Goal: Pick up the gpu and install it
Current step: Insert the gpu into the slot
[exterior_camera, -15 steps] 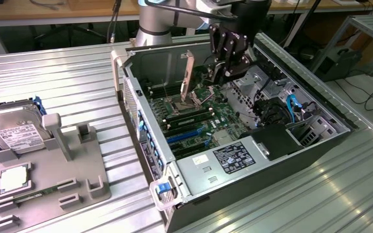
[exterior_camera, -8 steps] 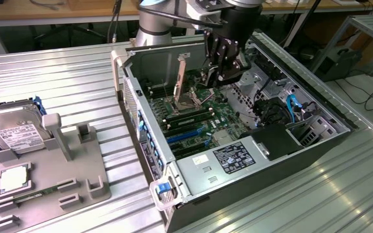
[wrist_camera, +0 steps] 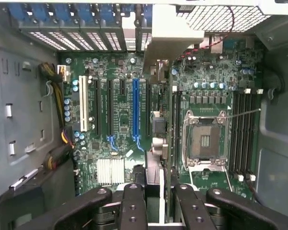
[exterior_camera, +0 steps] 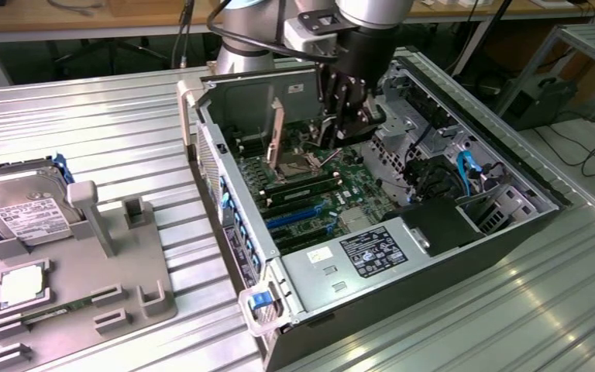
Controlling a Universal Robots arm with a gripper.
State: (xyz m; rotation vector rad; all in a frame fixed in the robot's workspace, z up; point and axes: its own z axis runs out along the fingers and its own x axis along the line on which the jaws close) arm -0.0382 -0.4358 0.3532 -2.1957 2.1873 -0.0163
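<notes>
Your gripper is clenched on the gpu, holding it edge-down over the motherboard inside the case, lined up for slotting.

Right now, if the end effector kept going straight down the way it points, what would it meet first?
Holding the gpu edge-on, the end effector would bring the card down onto the motherboard, apparently beside the blue slot. Depth is unclear, so exact alignment can't be judged.

green motherboard, blue slot, silver case, black jaws
</notes>
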